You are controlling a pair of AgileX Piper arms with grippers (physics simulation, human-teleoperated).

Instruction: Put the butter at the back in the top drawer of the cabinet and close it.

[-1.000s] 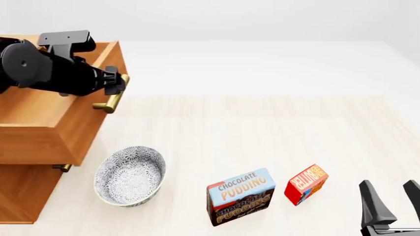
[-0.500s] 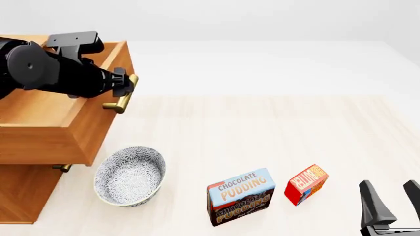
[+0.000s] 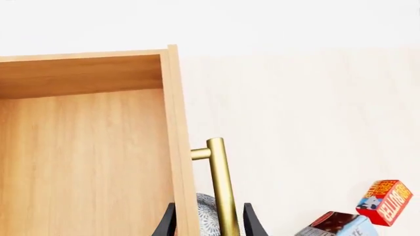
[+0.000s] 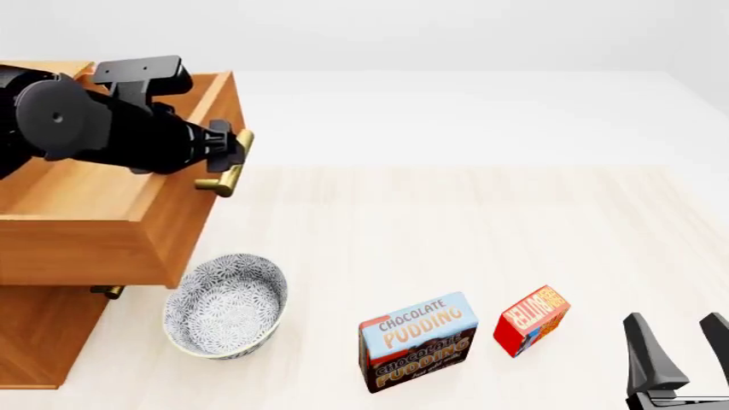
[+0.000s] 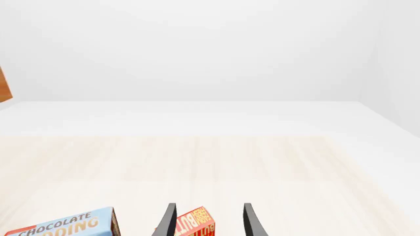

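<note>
L pincer (image 4: 231, 150) clamps the brass handle (image 3: 222, 187) of the top drawer (image 4: 125, 224), which stands pulled out of the cabinet (image 4: 40, 333). R pincer (image 4: 681, 346) hangs w/ fingers apart, holding nothing; butter (image 4: 531, 319) stands on worktop (image 4: 456, 231) just ahead of it, beside pudding box (image 4: 417, 341).
</note>
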